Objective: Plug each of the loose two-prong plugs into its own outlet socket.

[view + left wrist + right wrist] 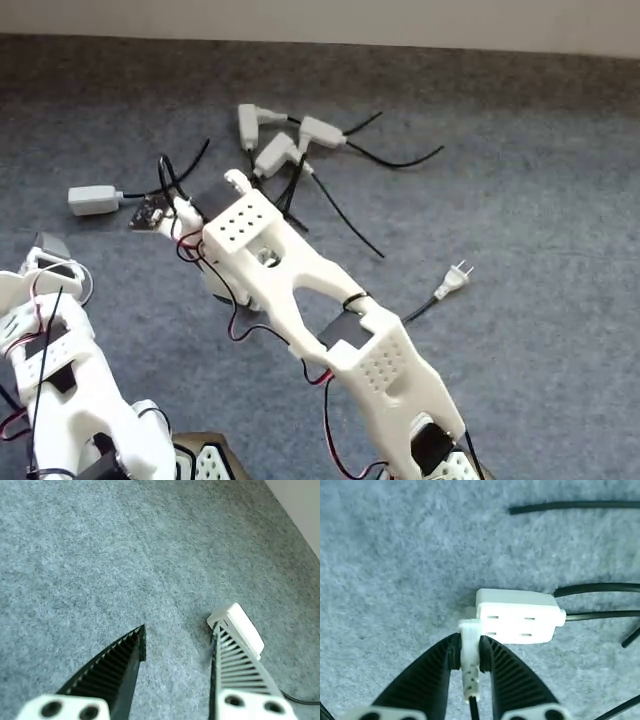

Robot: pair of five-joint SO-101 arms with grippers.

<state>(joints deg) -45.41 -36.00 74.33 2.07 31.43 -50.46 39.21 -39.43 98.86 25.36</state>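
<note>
My right gripper [470, 642] is shut on a white two-prong plug [470, 652], whose head touches the corner of a white outlet socket [517, 616] with two pairs of slots. In the high view this gripper [236, 184] is under the arm, left of the middle. More white sockets [248, 122] [320, 132] lie farther back. Another loose plug [452, 278] on a black cord lies on the carpet to the right. My left gripper [179, 630] hangs open over the carpet, with a white socket [237, 627] just past its white finger [235, 665].
Black cords [390, 160] trail across the grey carpet [520, 180] around the sockets at the back. The left-hand socket [95, 200] lies apart near a small circuit board [150, 212]. The right arm [330, 320] spans the middle diagonally.
</note>
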